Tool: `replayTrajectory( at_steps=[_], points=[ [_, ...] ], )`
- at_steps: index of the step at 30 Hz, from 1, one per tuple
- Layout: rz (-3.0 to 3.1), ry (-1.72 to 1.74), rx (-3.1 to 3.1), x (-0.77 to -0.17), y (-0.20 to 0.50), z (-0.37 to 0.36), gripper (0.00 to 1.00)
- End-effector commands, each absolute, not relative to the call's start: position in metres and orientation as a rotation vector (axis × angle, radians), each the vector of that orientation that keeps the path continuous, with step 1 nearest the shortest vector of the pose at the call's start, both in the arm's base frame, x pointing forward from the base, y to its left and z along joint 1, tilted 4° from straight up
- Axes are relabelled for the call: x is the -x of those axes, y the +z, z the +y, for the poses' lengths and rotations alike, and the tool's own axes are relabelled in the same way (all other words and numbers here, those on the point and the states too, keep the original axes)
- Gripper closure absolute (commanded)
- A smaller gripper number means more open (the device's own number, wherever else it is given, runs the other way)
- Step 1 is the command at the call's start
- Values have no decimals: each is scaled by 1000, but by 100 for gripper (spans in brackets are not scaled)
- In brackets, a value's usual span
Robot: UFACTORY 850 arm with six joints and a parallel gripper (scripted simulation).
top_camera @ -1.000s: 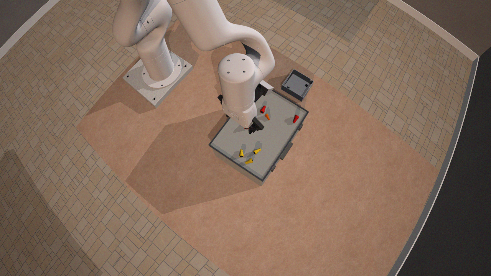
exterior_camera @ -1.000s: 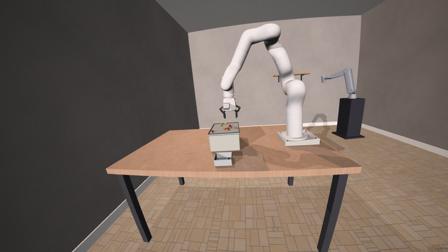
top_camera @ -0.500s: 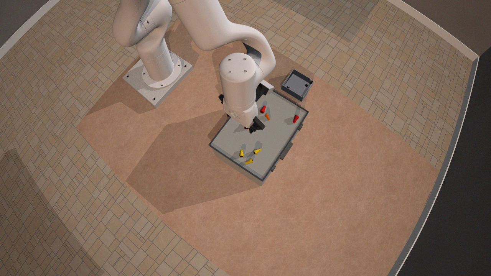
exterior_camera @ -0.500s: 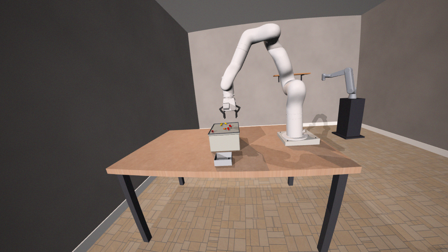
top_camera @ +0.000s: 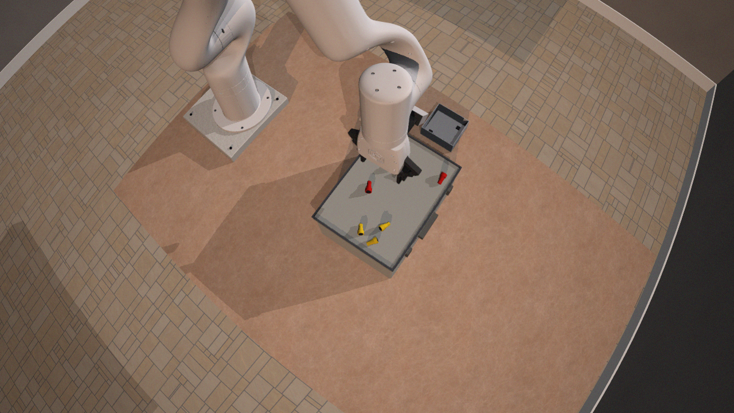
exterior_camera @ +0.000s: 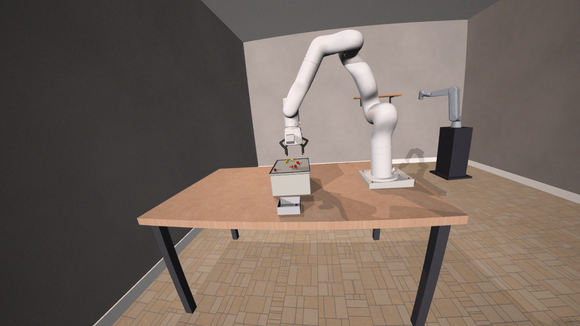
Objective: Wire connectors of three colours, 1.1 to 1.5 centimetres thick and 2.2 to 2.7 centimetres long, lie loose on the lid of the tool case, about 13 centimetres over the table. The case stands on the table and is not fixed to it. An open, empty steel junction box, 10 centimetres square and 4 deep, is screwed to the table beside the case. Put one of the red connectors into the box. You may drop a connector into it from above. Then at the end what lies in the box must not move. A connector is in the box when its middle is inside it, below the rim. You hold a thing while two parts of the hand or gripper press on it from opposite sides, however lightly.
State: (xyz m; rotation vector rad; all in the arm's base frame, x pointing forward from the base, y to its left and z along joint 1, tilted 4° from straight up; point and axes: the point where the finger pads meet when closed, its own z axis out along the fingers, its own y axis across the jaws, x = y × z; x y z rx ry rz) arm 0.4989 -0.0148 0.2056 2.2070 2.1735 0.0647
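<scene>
The grey tool case lid [top_camera: 387, 205] carries the loose connectors. One red connector [top_camera: 368, 186] lies near the middle of the lid's back half, and another red connector [top_camera: 441, 177] lies by the right corner near the junction box [top_camera: 444, 126]. Three yellow connectors [top_camera: 372, 232] lie together toward the front. My gripper [top_camera: 392, 165] is open and empty and points down over the back part of the lid, between the two red connectors; it hides the lid beneath it. In the exterior view the gripper [exterior_camera: 294, 153] hangs a little above the lid [exterior_camera: 290, 165], and the box [exterior_camera: 288, 205] stands in front of the case.
My arm's base plate [top_camera: 235, 120] is bolted to the table left of the case. The case has latches and a handle [top_camera: 428, 226] on its right side. A second grey arm on a black pedestal [exterior_camera: 453, 150] stands off the table.
</scene>
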Motion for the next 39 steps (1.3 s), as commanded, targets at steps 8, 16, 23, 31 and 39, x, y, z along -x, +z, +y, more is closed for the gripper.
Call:
replayTrajectory(
  at_steps=[8, 16, 23, 31, 39],
  points=[
    [2232, 64, -2144, -512, 207, 25, 0],
    [2232, 64, -2144, -512, 207, 25, 0],
    [2232, 64, -2144, -512, 207, 25, 0],
    [2232, 64, -2144, -512, 207, 25, 0],
    [2232, 64, -2144, -512, 207, 25, 0]
  ],
)
